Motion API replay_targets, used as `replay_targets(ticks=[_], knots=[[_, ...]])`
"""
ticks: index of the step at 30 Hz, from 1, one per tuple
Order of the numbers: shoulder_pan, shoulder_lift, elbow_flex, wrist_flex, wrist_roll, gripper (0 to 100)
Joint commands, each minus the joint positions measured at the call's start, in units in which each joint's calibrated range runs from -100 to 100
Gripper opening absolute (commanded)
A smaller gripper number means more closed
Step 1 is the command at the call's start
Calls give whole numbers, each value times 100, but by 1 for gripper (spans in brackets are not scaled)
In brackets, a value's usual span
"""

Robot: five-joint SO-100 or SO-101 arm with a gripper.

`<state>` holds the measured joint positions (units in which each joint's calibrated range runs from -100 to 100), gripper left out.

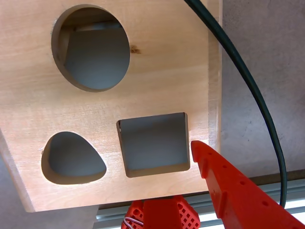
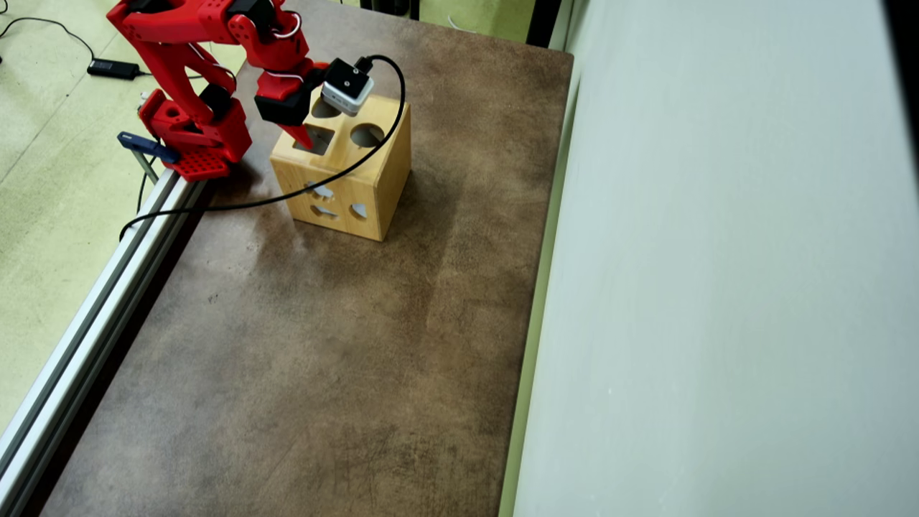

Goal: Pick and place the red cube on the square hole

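No readable text, labels, brands or numbers from my end: nothing legible on the wooden box (image 2: pixel 343 169), the arm (image 2: pixel 208 43) or the bench (image 2: pixel 344 345).

Overhead view: gripper (image 2: pixel 300 138) sits over top face of box (image 2: pixel 359 188), tip over the square hole (image 2: pixel 314 140). Round hole (image 2: pixel 367 134) lies right of gripper, past the sq. hole. Box stands on table (image 2: pixel 301 345), near its far-left corner. Wrist view: one finger (image 1: pixel 209 160) just right of sq. hole (image 1: pixel 155 143); round hole (image 1: pixel 93 50) up-left, third cutout (image 1: pixel 71 160) further left. Cable (image 1: pixel 252 90) runs right of the finger.
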<state>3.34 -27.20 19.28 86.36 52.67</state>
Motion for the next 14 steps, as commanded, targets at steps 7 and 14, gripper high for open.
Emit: replay_targets(ticks=[7,14], knots=[[45,-613,-121,5,0,88],[45,-630,-40,13,0,88]])
